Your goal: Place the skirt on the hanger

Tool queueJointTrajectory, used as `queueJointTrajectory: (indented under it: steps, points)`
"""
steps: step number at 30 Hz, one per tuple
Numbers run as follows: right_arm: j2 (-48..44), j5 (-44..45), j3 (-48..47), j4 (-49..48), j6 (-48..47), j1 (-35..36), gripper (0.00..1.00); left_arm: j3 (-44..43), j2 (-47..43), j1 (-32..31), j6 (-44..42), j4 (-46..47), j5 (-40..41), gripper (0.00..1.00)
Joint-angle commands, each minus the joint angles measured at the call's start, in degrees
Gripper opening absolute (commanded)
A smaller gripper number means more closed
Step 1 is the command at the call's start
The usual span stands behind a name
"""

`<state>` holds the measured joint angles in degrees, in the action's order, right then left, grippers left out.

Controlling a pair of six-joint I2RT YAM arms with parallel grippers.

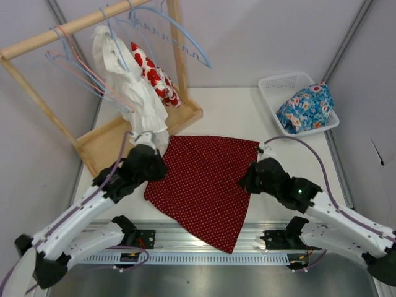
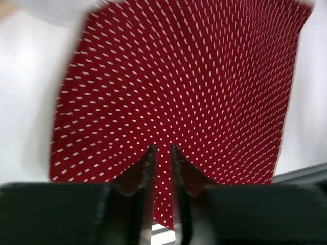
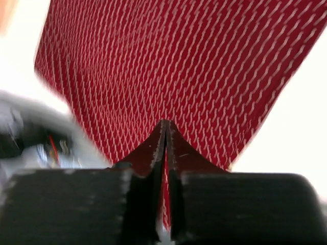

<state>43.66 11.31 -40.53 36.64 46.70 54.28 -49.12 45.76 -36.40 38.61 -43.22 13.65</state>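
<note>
The dark red polka-dot skirt point(image 1: 204, 179) lies spread across the table, and its near corner hangs over the front edge. My left gripper point(image 1: 158, 168) is at its left edge. In the left wrist view the jaws stand almost together, with a strip of the skirt point(image 2: 173, 92) between them. My right gripper point(image 1: 247, 179) is at its right edge, shut on nothing, with the fingertips point(image 3: 160, 133) meeting over the fabric. The thin pale-blue hanger point(image 1: 73, 68) hangs on the wooden rail at the far left among pink ones, away from both grippers.
A wooden rack point(image 1: 99, 145) stands at the back left. It holds a white garment point(image 1: 133, 86), a white cloth with red blotches point(image 1: 154, 77) and a bigger wavy blue hanger point(image 1: 185, 43). A white basket point(image 1: 272, 93) with a blue floral garment point(image 1: 306, 106) sits at the back right.
</note>
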Motion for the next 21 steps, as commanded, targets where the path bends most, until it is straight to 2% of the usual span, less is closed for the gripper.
queueJointTrajectory:
  steps: [1,3,4,6,9,13,17,21]
  points:
    - [6.4,-0.5,1.8,-14.8,-3.8,-13.0,0.00,1.8,7.2,-6.0,-0.3,6.3,1.9,0.19]
    - [12.2,-6.4,2.7,-21.3,-5.4,-18.0,0.00,3.8,8.9,-6.2,0.1,8.8,1.5,0.03]
    - [14.5,-6.3,2.7,-22.6,-6.2,-19.5,0.00,5.3,10.0,-6.2,0.5,11.1,2.1,0.00]
    - [21.2,-2.5,0.9,-23.4,-9.1,-20.3,0.00,6.6,11.4,-6.1,0.6,12.4,4.1,0.00]
    - [27.9,-1.7,-0.8,-24.4,-10.2,-21.1,0.00,8.3,14.4,-6.1,1.9,14.1,5.2,0.00]
    - [36.6,-1.6,-0.3,-27.1,-11.0,-22.2,0.00,11.5,17.3,-6.2,4.0,18.6,0.5,0.00]
    - [39.7,-0.3,-0.2,-27.8,-12.9,-23.7,0.00,16.4,17.5,-6.3,5.3,22.0,-1.2,0.00]
    - [42.6,-1.6,-0.2,-28.3,-15.5,-27.7,0.00,17.7,19.7,-7.7,5.2,24.3,-2.0,0.00]
